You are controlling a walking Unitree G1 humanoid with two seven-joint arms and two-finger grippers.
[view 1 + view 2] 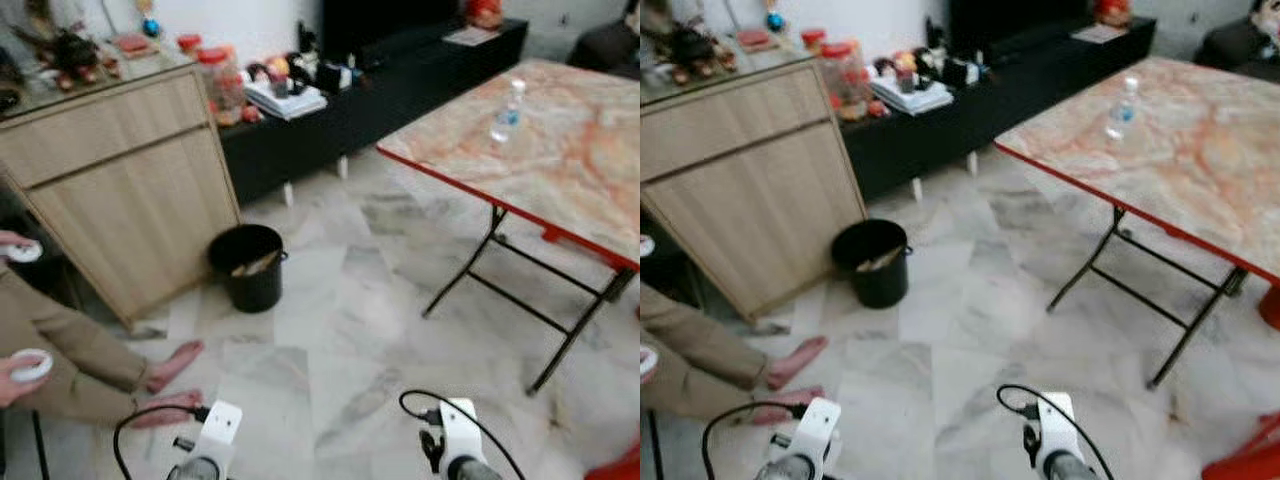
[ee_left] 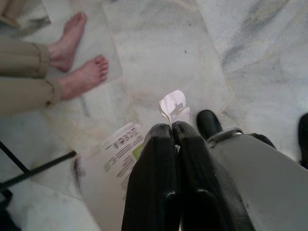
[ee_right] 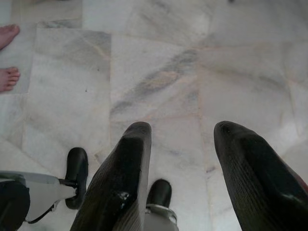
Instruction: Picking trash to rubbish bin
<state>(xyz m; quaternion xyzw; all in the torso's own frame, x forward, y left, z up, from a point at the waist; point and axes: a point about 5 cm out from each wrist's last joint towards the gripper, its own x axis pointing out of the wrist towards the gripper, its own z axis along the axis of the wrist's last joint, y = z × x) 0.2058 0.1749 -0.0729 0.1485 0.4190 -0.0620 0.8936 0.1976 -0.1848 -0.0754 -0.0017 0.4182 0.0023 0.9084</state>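
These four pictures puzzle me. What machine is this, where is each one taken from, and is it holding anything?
It is a walking humanoid robot tidying a home. Two pictures come from cameras in its head, looking down at a marble floor, a black rubbish bin, a folding table with a plastic bottle on it, and a seated person's bare feet. The other two come from cameras on its wrists, looking along black fingers. The left gripper is shut on a scrap of white paper, above a printed sheet on the floor. The right gripper is open, holding nothing.
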